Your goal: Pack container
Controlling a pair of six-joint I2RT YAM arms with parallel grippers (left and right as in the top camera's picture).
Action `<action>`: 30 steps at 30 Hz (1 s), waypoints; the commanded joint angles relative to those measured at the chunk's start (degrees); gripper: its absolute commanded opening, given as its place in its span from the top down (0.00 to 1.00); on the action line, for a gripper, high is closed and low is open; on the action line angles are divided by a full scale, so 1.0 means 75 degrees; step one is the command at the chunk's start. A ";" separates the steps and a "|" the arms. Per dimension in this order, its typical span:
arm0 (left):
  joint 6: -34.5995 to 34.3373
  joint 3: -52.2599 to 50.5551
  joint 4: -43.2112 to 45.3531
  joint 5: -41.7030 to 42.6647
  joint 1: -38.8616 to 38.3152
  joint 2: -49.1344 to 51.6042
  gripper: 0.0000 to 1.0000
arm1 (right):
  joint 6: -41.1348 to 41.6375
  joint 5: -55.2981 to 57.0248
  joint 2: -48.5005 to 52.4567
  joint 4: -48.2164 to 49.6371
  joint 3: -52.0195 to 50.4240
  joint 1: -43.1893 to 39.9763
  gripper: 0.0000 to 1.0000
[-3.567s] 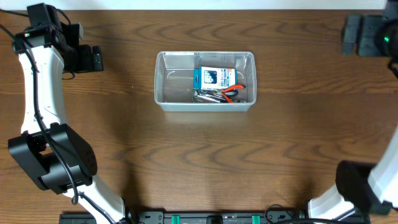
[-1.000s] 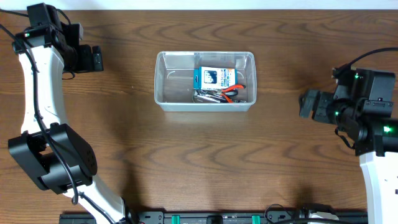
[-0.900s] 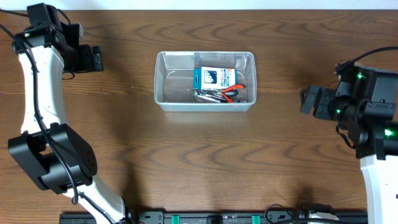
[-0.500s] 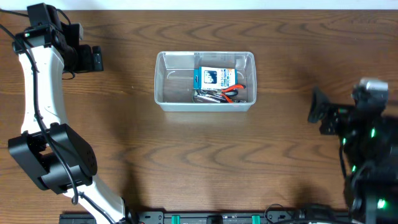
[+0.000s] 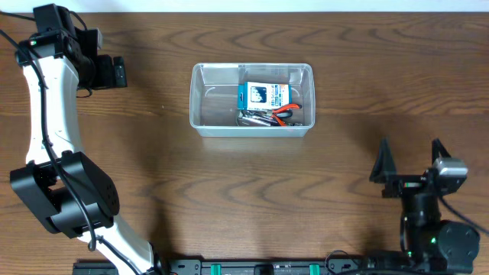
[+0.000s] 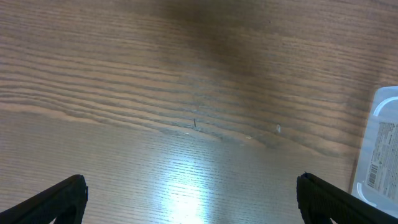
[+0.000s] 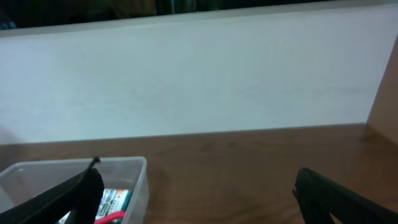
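The clear container (image 5: 214,99) sits at the middle back of the table. In it lie a blue-and-white box (image 5: 263,95), red-handled pliers (image 5: 286,113) and a metal tool (image 5: 256,117). My left gripper (image 5: 121,72) hovers open at the far left, well apart from the tub. Its wrist view shows bare wood between the jaws of the left gripper (image 6: 193,202) and one corner of the container (image 6: 380,149) at the right edge. My right gripper (image 5: 410,156) stands open near the front right, empty. In its own view the right gripper (image 7: 202,196) faces the back wall, with the container (image 7: 62,165) behind its left finger.
The wooden table (image 5: 229,191) stretches between both arms. A white wall (image 7: 186,81) closes off the back. A black rail (image 5: 267,267) runs along the front edge. The left arm's white links (image 5: 46,114) stand along the left side.
The right arm has swung from the far right back corner down to the front right, its gripper now pointing toward the back wall. The left arm and the container have not moved.
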 commanded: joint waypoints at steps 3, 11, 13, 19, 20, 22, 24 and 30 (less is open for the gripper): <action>0.0073 -0.0058 -0.0023 -0.0087 0.0017 0.0055 0.02 | -0.0105 0.0085 -0.0906 0.0644 -0.0676 0.0329 0.01; 0.0073 -0.0058 -0.0023 -0.0087 0.0017 0.0055 0.02 | -0.0122 0.0143 -0.1142 0.2072 -0.1513 0.0682 0.01; 0.0073 -0.0058 -0.0023 -0.0087 0.0017 0.0055 0.02 | -0.0166 0.0201 -0.1142 0.2384 -0.1693 0.0731 0.01; 0.0073 -0.0058 -0.0023 -0.0087 0.0017 0.0055 0.03 | -0.0166 0.0353 -0.1142 0.2940 -0.2320 0.0778 0.01; 0.0073 -0.0055 -0.0023 -0.0087 0.0017 0.0055 0.02 | -0.0163 0.0396 -0.1142 0.3019 -0.2425 0.0778 0.01; 0.0073 -0.0058 -0.0023 -0.0087 0.0017 0.0055 0.02 | -0.0166 0.0527 -0.1142 0.3261 -0.2678 0.0778 0.01; 0.0073 -0.0058 -0.0023 -0.0087 0.0017 0.0055 0.02 | -0.0166 0.0723 -0.1142 0.3491 -0.2929 0.0778 0.01; 0.0073 -0.0058 -0.0023 -0.0087 0.0017 0.0055 0.02 | -0.0536 0.1043 -0.1142 0.3311 -0.3092 0.0766 0.01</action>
